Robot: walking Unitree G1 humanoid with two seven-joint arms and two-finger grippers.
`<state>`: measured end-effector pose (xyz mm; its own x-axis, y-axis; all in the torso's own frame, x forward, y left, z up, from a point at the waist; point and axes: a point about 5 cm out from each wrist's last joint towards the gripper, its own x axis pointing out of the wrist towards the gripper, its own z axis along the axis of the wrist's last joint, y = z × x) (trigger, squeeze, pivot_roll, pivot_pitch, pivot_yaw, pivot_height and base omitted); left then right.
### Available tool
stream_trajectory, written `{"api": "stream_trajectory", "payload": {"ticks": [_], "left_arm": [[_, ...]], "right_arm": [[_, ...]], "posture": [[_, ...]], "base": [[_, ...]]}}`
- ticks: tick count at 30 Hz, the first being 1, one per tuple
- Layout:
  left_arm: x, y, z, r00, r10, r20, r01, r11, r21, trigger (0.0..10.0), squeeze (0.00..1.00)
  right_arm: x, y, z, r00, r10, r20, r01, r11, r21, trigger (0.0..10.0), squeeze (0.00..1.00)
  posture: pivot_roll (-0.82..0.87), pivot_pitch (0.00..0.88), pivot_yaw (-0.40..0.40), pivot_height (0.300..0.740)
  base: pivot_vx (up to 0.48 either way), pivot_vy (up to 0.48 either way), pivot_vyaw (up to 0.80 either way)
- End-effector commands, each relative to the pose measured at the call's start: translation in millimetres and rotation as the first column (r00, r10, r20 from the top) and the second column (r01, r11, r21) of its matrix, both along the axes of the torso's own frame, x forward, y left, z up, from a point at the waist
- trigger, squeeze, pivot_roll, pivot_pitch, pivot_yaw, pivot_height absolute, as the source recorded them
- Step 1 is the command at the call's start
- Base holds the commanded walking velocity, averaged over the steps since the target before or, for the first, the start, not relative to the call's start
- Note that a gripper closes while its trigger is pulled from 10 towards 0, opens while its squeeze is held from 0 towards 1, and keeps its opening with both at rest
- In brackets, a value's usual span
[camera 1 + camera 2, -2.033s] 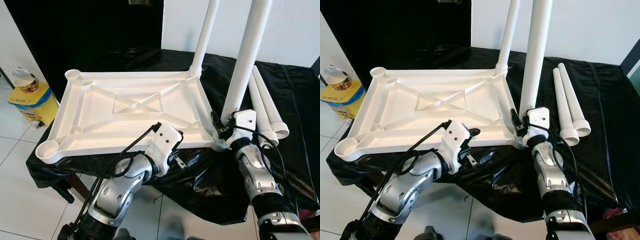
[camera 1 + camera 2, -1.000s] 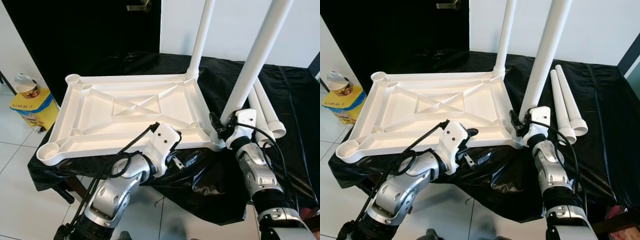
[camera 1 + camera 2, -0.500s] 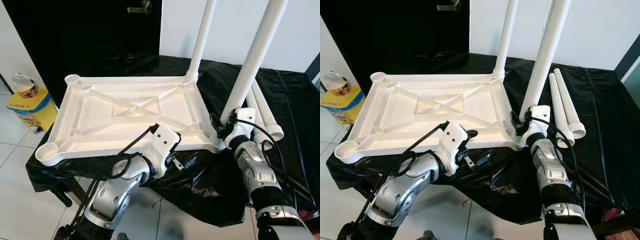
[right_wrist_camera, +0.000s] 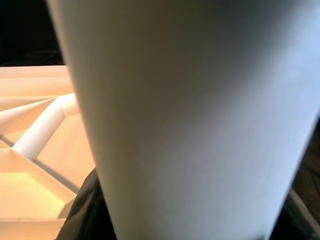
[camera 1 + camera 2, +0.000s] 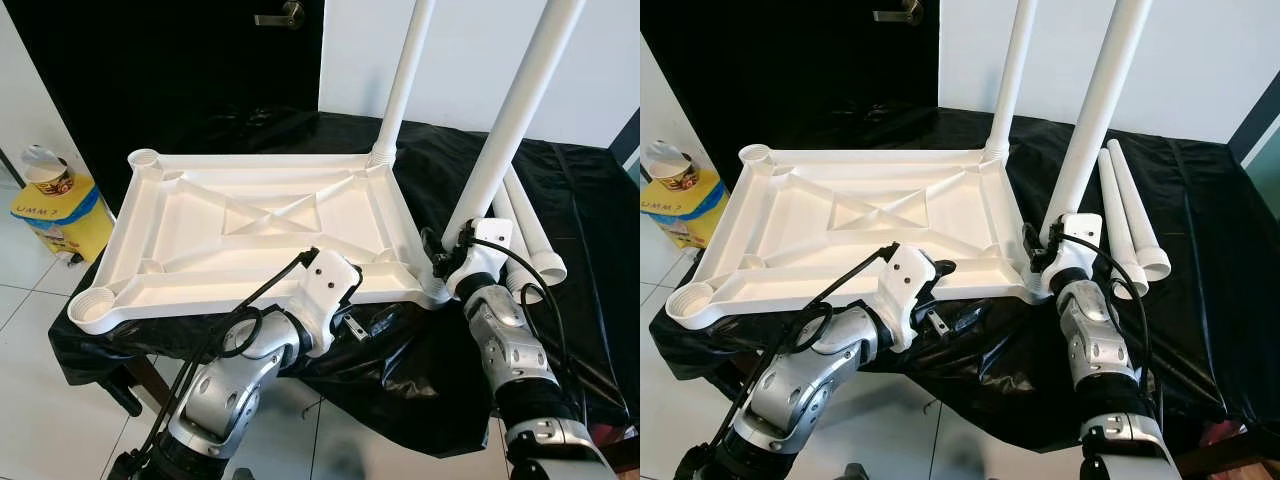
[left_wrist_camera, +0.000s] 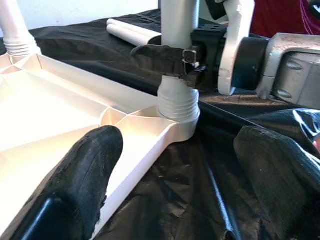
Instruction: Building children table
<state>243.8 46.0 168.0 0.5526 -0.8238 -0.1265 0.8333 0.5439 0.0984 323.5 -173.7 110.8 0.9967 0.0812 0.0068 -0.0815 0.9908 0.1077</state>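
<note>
White moulded plastic tabletop (image 5: 250,225), rectangular, laid underside up on a surface draped in glossy black sheeting (image 5: 590,250); ribbed with a crossed brace, round sockets at its corners. One smooth white tubular leg (image 5: 405,75) is seated upright in the far right socket, upper centre of the frame. A second white tubular leg (image 5: 510,115), threaded at its base, is stood in the near right socket and is clasped low down by the right gripper (image 6: 172,60), fingers closed around it. Step in hand, as judged: screwing this leg home; further turning with the leg kept plumb is called for next. Left gripper (image 6: 170,175) is held spread wide, empty, beside the tabletop's near edge. Two spare white tapered legs (image 5: 530,235) lie at right. Yellow box (image 5: 55,215) is noted at left.
</note>
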Motion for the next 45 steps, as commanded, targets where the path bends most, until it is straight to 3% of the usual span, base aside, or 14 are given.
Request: {"api": "stream_trajectory", "payload": {"ticks": [1,11,17,29,35,36,38,40,43,45], "left_arm": [[-2.6,-2.7,1,1.0,-0.017,-0.005,0.017,1.0,-0.006,10.0,0.0],[-2.6,-2.8,1,1.0,-0.018,-0.003,0.018,1.0,-0.005,10.0,0.0],[-1.6,-2.8,2,1.0,-0.018,0.001,0.018,1.0,-0.006,10.0,0.0],[-1.2,-2.8,3,1.0,-0.023,0.005,0.023,1.0,-0.004,10.0,0.0],[0.2,-4.0,4,1.0,-0.023,0.006,0.023,1.0,-0.009,10.0,0.0],[0.6,-4.6,4,1.0,-0.024,0.007,0.024,1.0,-0.011,10.0,0.0],[0.6,-4.6,4,1.0,-0.024,0.007,0.024,1.0,-0.011,10.0,0.0],[1.3,-5.9,4,1.0,-0.026,0.008,0.026,1.0,-0.015,10.0,0.0],[1.6,-6.4,4,1.0,-0.026,0.009,0.027,0.999,-0.017,10.0,0.0],[1.7,-6.9,4,1.0,-0.027,0.009,0.027,0.999,-0.02,10.0,0.0]], "right_arm": [[-26.2,7.7,-48,0.979,-0.087,-0.184,0.089,0.996,0.004,10.0,0.0],[-35.6,8.7,-44,0.925,-0.352,-0.14,0.352,0.936,-0.029,10.0,0.0],[-37.2,22.6,-43,0.931,-0.336,-0.144,0.342,0.94,0.017,10.0,0.0],[-38.7,18.7,-37,0.91,-0.395,-0.128,0.406,0.91,0.081,10.0,0.0],[-33.7,17.2,-24,0.944,-0.328,-0.032,0.329,0.941,0.074,10.0,0.0],[-31.4,14.3,-19,0.954,-0.3,0.001,0.3,0.951,0.07,10.0,1.0],[-31.4,14.3,-19,0.954,-0.3,0.001,0.3,0.951,0.07,10.0,1.0],[-26.5,7.2,-7,0.971,-0.227,0.071,0.222,0.973,0.066,10.0,1.0],[-24.4,4.6,-2,0.978,-0.18,0.101,0.175,0.983,0.061,10.0,1.0],[-22.4,3.3,2,0.986,-0.121,0.117,0.114,0.992,0.061,10.0,0.95]], "posture": [[0.12,0.049,-0.047,0.74],[0.13,0.043,-0.048,0.74],[0.13,0.04,-0.044,0.74],[0.12,0.047,-0.03,0.74],[0.1,0.051,-0.029,0.74],[0.1,0.051,-0.029,0.74],[0.1,0.051,-0.029,0.74],[0.09,0.052,-0.032,0.74],[0.09,0.053,-0.034,0.74],[0.09,0.054,-0.035,0.74]], "base": [[0.0,0.0,0.0],[0.0,0.0,0.0],[0.0,0.0,0.0],[0.0,0.0,0.0],[0.0,0.0,0.0],[0.0,0.0,0.0],[0.0,0.0,0.0],[0.0,0.0,0.0],[0.0,0.0,0.0],[0.0,0.0,0.0]]}}
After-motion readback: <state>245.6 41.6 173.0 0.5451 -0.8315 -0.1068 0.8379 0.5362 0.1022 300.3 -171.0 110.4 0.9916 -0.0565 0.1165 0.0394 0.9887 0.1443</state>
